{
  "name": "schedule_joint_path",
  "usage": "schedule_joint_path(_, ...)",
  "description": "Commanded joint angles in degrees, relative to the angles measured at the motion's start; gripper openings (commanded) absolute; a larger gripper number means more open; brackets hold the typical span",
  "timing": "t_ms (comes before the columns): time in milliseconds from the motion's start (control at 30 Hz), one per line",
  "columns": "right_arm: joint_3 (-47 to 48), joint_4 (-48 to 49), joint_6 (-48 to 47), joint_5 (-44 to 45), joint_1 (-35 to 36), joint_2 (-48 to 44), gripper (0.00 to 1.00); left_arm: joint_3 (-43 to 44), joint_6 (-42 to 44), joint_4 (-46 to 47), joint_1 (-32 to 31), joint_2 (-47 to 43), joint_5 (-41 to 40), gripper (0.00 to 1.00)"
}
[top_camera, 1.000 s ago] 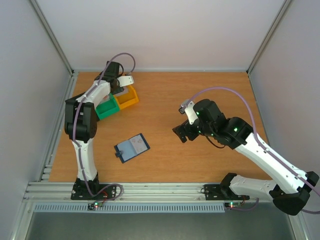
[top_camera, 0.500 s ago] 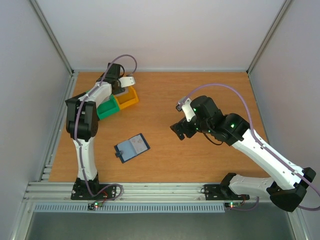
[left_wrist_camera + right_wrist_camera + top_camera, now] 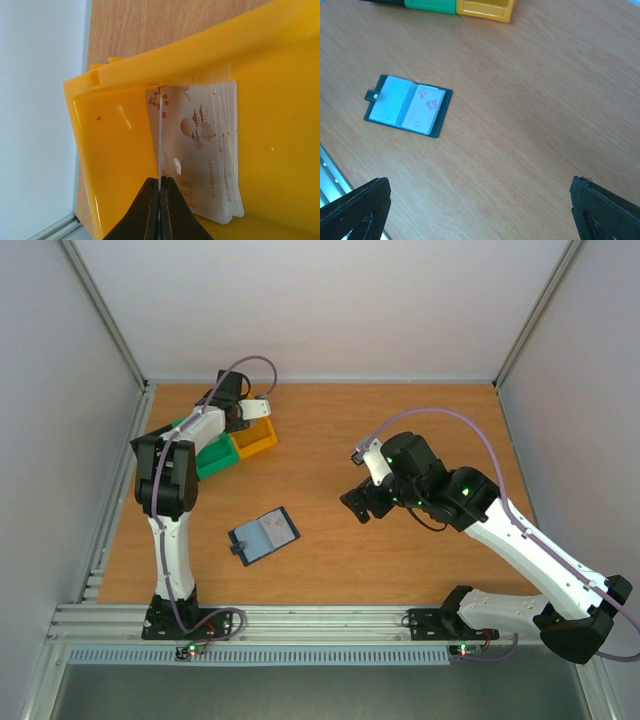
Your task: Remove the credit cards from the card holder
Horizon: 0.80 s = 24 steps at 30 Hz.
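Yellow bin (image 3: 280, 125), far left, is used as the drop point: a pale card (image 3: 160, 140) is pinched edge-on in the clenched left gripper (image 3: 160, 192) beside the stacked credit cards (image 3: 205, 150). Mid-table, the card holder (image 3: 264, 535) is laid open, a patterned card (image 3: 425, 109) still pocketed. Further right, the right gripper (image 3: 357, 502) is held spread wide and empty.

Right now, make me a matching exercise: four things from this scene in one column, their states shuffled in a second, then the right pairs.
1. left gripper
2. right gripper
3. card holder
4. yellow bin

A. lies open on the table, with a pocketed card
B. contains a stack of pale cards
C. jaws wide, nothing held
D. pinches a single card edge-on

Pairs: 1-D, 2-C, 3-A, 4-B
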Motion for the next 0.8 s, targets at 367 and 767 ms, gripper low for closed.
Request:
schedule_joint_path(367, 1.1, -1.0, -0.3, -3.8, -0.2, -1.4, 0.99, 2.0, 0.2, 4.1, 0.3, 4.4, -3.2, 0.15)
schedule_joint_path(767, 1.2, -1.1, 0.0, -4.7, -0.2, -1.7, 0.99, 4.3, -5.1, -5.0, 0.3, 0.5, 4.0, 0.64)
